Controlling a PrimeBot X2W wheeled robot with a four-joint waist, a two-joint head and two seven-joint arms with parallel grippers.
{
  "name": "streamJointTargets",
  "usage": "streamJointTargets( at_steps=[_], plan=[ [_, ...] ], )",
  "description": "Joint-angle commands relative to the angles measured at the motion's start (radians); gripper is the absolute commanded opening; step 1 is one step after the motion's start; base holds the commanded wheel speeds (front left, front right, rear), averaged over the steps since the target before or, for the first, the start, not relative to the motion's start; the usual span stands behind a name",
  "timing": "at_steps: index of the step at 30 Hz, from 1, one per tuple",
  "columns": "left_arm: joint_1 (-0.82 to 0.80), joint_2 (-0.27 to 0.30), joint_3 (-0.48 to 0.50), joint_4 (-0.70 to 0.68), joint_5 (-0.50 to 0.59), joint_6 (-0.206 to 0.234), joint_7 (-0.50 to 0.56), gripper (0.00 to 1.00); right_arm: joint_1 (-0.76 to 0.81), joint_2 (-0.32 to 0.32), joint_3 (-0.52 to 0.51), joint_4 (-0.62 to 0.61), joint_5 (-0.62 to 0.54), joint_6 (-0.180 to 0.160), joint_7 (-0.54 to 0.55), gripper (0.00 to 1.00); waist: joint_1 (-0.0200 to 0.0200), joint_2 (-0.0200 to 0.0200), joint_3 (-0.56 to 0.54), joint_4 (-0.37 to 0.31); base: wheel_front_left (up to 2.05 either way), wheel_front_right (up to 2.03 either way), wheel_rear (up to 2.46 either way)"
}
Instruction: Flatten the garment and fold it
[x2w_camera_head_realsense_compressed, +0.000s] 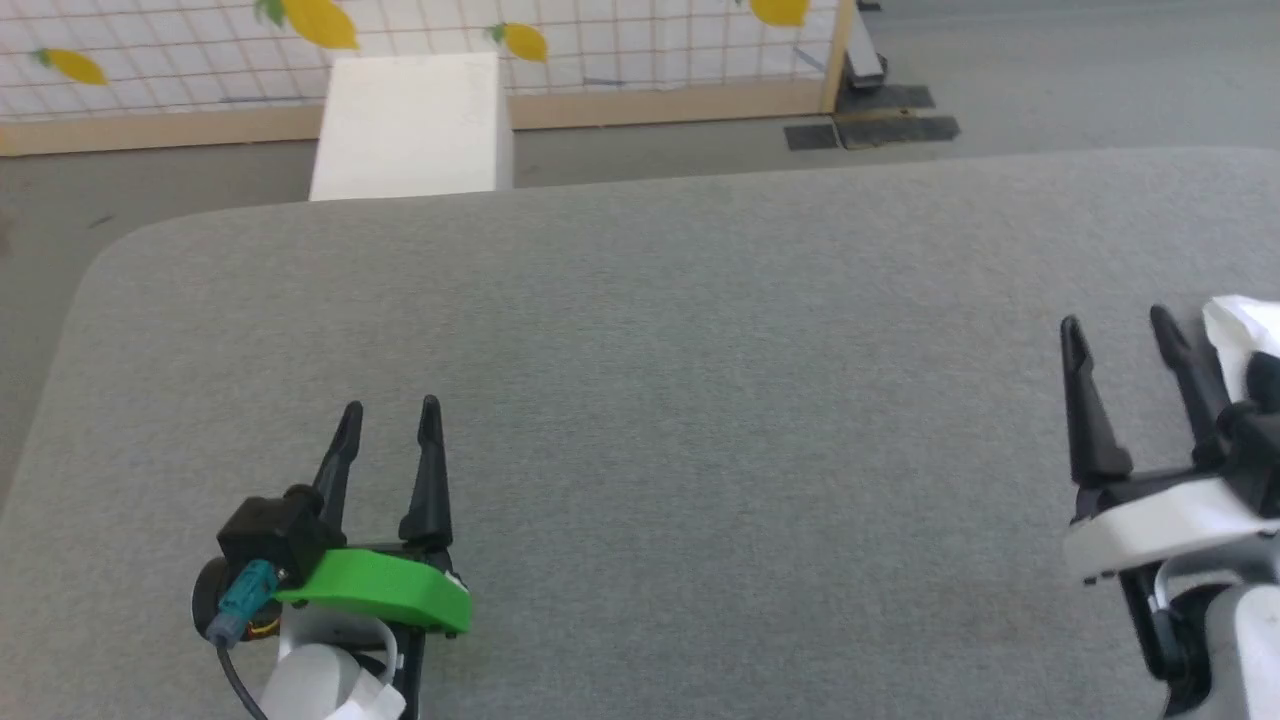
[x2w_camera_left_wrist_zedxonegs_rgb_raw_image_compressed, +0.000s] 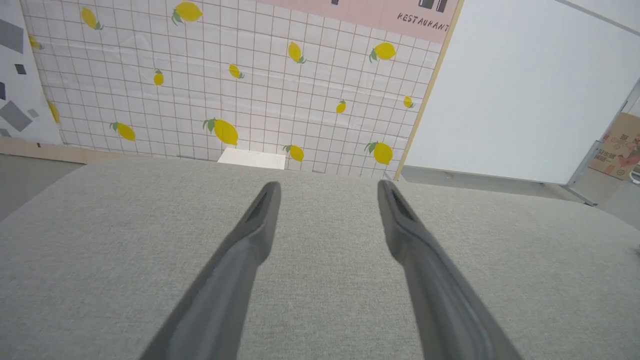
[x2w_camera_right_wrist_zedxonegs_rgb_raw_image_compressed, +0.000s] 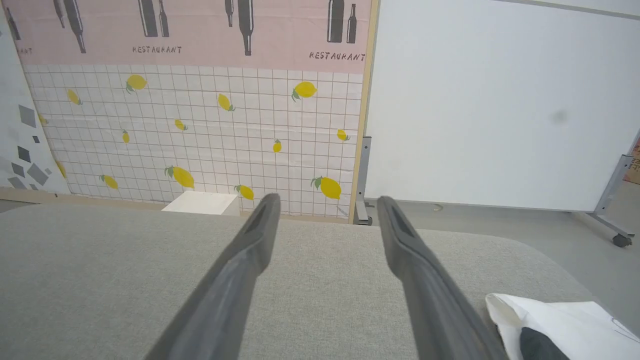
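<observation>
- Our left gripper (x2w_camera_head_realsense_compressed: 391, 404) is open. Its two dark fingers (x2w_camera_left_wrist_zedxonegs_rgb_raw_image_compressed: 430, 280) stand apart with a clear gap between them. It holds nothing, and we see only the gray table (x2w_camera_head_realsense_compressed: 640, 330) through the gap.
- Our right gripper (x2w_camera_head_realsense_compressed: 1115, 318) is open about as wide as the left one. It holds nothing too, and its gap also shows bare table.
- Both grippers are over the near part of the table, well apart from each other, with the fingers pointing away from us. The fingertips do not touch the table top.
- The garment (x2w_camera_right_wrist_zedxonegs_rgb_raw_image_compressed: 565, 320) lies on the table at our far right, just beside the outer finger of the right gripper. That finger does not touch it.
- We count two grippers with two fingers each, one garment, one table and one white box (x2w_camera_head_realsense_compressed: 410, 125).
- The white box stands on the floor behind the far edge of the table, more to the left side.
- Behind the box is a wall (x2w_camera_left_wrist_zedxonegs_rgb_raw_image_compressed: 225, 90) with a grid and many yellow lemons on it. A plain white board (x2w_camera_right_wrist_zedxonegs_rgb_raw_image_compressed: 500, 100) stands to the right of it.
- Most of the garment is cut off by the picture edge. We see only a crumpled white corner and a small black part (x2w_camera_right_wrist_zedxonegs_rgb_raw_image_compressed: 540, 345), so we cannot tell how it lies or which part of it this is.
- The table is cut off at the near side and at the right.
</observation>
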Motion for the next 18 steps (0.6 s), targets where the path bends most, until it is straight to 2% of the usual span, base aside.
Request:
streamJointTargets(
  at_steps=[1, 8, 18],
  plan=[
    [0.015, -0.005, -0.004, 0.004, 0.0, -0.003, -0.007, 1.0, 0.027, 0.013, 0.0, -0.007, -0.009, -0.002, -0.012, 1.0, 0.0001, -0.0001, -0.034, 0.047, 0.0, 0.0, 0.0],
    [0.036, -0.008, -0.035, 0.016, -0.009, 0.0, -0.007, 1.0, 0.122, 0.064, -0.015, 0.007, -0.038, -0.002, -0.073, 1.0, 0.0001, -0.0001, -0.059, 0.081, 0.0, 0.0, 0.0],
    [0.072, -0.008, -0.065, 0.017, -0.023, 0.016, -0.007, 1.0, 0.206, 0.102, -0.043, -0.012, -0.069, -0.002, -0.089, 1.0, 0.0001, -0.0001, -0.082, 0.085, 0.0, 0.0, 0.0]
  ],
)
